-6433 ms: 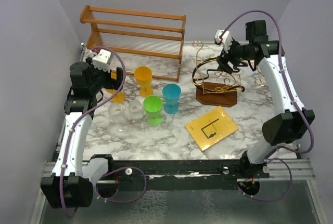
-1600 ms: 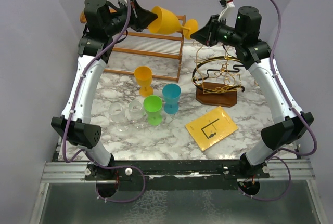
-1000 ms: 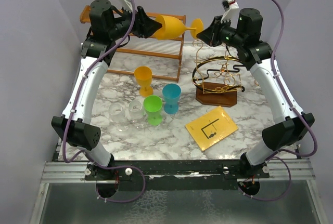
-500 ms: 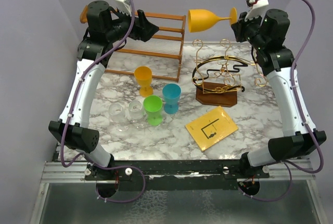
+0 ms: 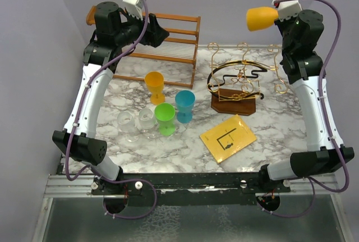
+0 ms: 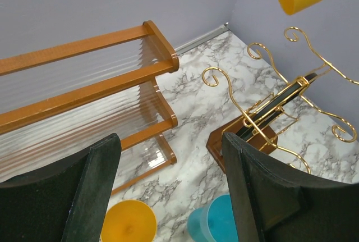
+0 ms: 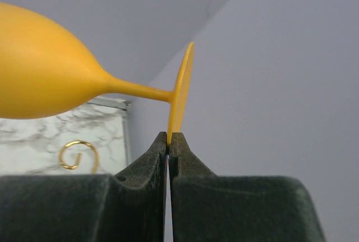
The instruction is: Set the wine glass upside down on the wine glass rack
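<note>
You are working over the marble table [image 5: 185, 152]. The wine glass rack [image 5: 235, 87] is standing right of centre on it, its gold hoop and curled hooks rising off the dark base. Your right arm is reaching high above the rack's far right side. Up by the wooden slatted shelf [image 5: 151, 34], your left gripper [image 6: 171, 141] is hanging with its jaws wide and nothing between them.

The right gripper [image 7: 169, 141] is pinching the yellow wine glass [image 5: 262, 18] by the thin edge of its foot, jaws almost closed on that rim. The glass is lying sideways in the air with its bowl pointing left, well apart from the hooks.

It is looking to me like light, stiff, smooth plastic, so hardly fragile but probably slippery. With only the foot's edge pinched, the stem and bowl are acting as a lever, so expect the glass to swivel between the pads if you are tipping it fast. The edge grip is sparing the stem, which is what you will be guiding between the wires.
</note>
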Controlling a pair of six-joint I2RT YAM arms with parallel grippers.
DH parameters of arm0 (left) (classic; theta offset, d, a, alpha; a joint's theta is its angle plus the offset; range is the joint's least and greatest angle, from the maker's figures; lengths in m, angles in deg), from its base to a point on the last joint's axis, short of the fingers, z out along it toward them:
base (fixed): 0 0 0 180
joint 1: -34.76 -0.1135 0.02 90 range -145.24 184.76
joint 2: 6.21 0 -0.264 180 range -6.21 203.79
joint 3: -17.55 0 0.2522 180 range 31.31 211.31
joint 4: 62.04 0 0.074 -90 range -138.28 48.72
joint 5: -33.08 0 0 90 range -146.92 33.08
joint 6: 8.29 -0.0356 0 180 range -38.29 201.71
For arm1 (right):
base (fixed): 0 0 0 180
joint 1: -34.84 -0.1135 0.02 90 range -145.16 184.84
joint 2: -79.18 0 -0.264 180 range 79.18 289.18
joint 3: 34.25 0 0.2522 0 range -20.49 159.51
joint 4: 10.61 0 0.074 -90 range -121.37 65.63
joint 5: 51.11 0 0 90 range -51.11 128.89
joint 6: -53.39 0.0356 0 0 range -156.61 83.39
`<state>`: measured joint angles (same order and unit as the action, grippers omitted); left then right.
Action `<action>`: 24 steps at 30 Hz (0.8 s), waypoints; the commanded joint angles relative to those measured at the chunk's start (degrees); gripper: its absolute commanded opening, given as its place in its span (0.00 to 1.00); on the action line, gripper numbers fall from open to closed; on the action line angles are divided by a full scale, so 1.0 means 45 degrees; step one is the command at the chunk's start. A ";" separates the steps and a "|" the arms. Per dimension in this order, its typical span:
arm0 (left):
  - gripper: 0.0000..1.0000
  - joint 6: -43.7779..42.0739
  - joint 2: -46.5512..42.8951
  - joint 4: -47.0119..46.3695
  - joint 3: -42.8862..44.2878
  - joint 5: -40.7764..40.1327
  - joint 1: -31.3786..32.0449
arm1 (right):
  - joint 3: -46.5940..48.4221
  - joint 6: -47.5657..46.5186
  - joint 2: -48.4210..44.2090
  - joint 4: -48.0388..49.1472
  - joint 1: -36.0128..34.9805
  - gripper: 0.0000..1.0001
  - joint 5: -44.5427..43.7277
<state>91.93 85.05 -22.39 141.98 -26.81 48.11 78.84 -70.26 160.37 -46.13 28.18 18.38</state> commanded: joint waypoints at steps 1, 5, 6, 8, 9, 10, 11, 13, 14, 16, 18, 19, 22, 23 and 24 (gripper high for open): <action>0.75 -0.0383 -0.0001 0.0207 0.0191 -0.0298 -0.0036 | 0.0354 -0.2395 0.0697 0.1385 0.0058 0.01 -0.2835; 0.75 -0.0408 0.0012 0.0214 0.0117 -0.0225 -0.0036 | 0.0902 -0.3109 0.1539 0.1604 0.0046 0.01 -0.3397; 0.75 -0.0407 0.0022 0.0208 0.0070 -0.0211 -0.0036 | 0.0962 -0.3299 0.1715 0.1680 0.0047 0.01 -0.3467; 0.75 -0.0414 -0.0004 0.0183 0.0035 -0.0205 -0.0036 | 0.0964 -0.3678 0.2046 0.1889 0.0036 0.01 -0.3586; 0.75 -0.0432 -0.0022 0.0174 0.0015 -0.0204 -0.0036 | 0.0919 -0.3988 0.2179 0.2006 0.0044 0.01 -0.3615; 0.75 -0.0437 -0.0027 0.0178 0.0011 -0.0206 -0.0038 | 0.0838 -0.4241 0.2303 0.2184 0.0040 0.01 -0.3675; 0.75 -0.0450 -0.0039 0.0201 0.0027 -0.0204 -0.0036 | 0.0693 -0.4583 0.2399 0.2438 0.0034 0.01 -0.3756; 0.75 -0.0464 -0.0056 0.0204 0.0051 -0.0206 -0.0036 | 0.0350 -0.5252 0.2552 0.3074 0.0034 0.01 -0.3837; 0.75 -0.0482 -0.0065 0.0204 0.0054 -0.0192 -0.0036 | 0.0156 -0.5566 0.2599 0.3363 0.0034 0.01 -0.3776; 0.75 -0.0492 -0.0066 0.0194 0.0053 -0.0109 -0.0036 | -0.0222 -0.6084 0.2660 0.3768 0.0034 0.01 -0.3513; 0.75 -0.0493 -0.0085 0.0200 0.0013 -0.0089 -0.0036 | -0.0447 -0.6408 0.2776 0.3736 0.0034 0.01 -0.3208; 0.75 -0.0506 -0.0102 0.0179 -0.0026 -0.0087 -0.0036 | -0.0493 -0.6485 0.2854 0.3582 0.0034 0.01 -0.2990; 0.75 -0.0519 -0.0162 0.0132 -0.0133 -0.0120 -0.0038 | -0.0724 -0.6613 0.2945 0.2935 0.0034 0.01 -0.2295; 0.75 -0.0543 -0.0190 0.0144 -0.0154 -0.0142 -0.0036 | -0.0752 -0.6579 0.2970 0.2720 0.0034 0.01 -0.2099; 0.75 -0.0568 -0.0216 0.0145 -0.0201 -0.0162 -0.0036 | -0.0778 -0.6501 0.2986 0.2447 0.0017 0.01 -0.1882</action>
<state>90.40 85.07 -21.58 141.85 -26.90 48.11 76.17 -97.51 172.90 -33.82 28.18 5.11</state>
